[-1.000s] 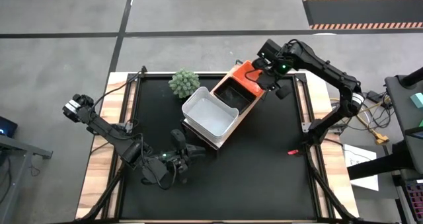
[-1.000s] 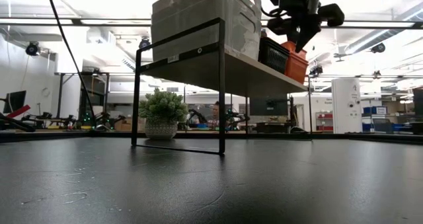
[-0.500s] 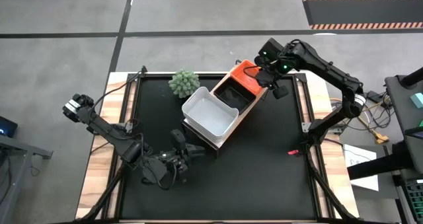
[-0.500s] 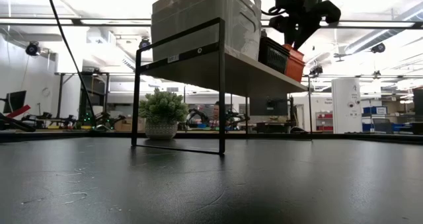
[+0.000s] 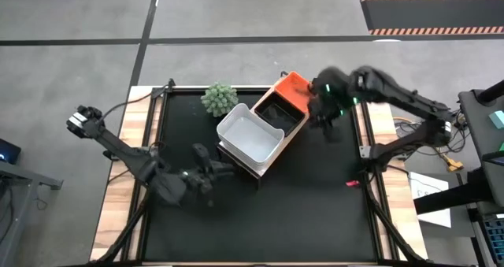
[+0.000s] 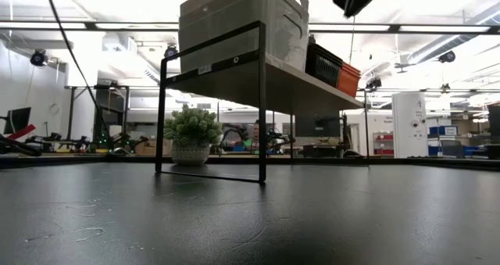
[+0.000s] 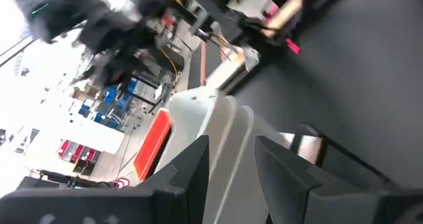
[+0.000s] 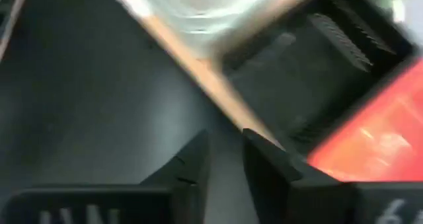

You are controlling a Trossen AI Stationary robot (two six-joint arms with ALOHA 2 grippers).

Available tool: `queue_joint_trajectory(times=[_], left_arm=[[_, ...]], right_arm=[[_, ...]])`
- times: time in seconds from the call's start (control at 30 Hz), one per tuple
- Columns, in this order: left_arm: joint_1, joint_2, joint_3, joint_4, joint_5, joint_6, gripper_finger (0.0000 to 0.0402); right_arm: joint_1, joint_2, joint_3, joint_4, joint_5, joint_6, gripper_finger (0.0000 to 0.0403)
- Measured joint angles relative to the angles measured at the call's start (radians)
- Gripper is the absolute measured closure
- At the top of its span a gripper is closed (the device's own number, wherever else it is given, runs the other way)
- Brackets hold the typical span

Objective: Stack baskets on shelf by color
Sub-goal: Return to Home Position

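Three colour groups are sitting on the shelf (image 6: 289, 81): white baskets (image 5: 248, 137), black baskets (image 5: 277, 113), and orange baskets (image 5: 293, 87) toward one o'clock. Sorting looks done, with only homing remaining. The right pincer (image 5: 324, 119), at three o'clock, and the left pincer (image 5: 220, 169), at seven, are hanging released and empty.

Looking past the left gripper (image 7: 232, 148) here: its two dark fingers (image 7: 190, 178) sit apart, nothing clamped between them. Through the gap you get the white baskets (image 7: 215, 121), pale and rounded, with an orange-red basket (image 7: 153, 145) just beside them. A bit of the shelf (image 7: 309, 145) pokes out by one finger. Beyond that it's black tabletop (image 7: 360, 92), a small pink thing (image 7: 293, 47) near its edge — and a blurry dark arm (image 7: 79, 19) farther off.
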Motion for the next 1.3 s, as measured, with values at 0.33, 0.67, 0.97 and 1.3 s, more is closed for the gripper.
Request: queue_joint_trajectory(times=[0.33, 0.67, 0.97, 1.3], left_arm=[[0.026, -0.404, -0.397, 0.3, 0.087, -0.004, 0.0326], [0.025, -0.664, -0.732, 0.583, 0.162, -0.053, 0.0396], [0.025, -0.724, -0.888, 0.767, 0.164, -0.053, 0.04], [0.025, -0.728, -0.928, 0.81, 0.164, -0.054, 0.04]], right_arm=[[0.603, -0.281, -0.689, 0.9, 0.349, 0.161, 0.0392], [0.702, -0.436, -1.133, 1.583, 0.665, -0.21, 0.0394], [0.68, -0.732, -1.249, 1.414, 0.439, -0.028, 0.0394], [0.68, -0.972, -1.474, 1.465, 0.438, 0.07, 0.0394]])
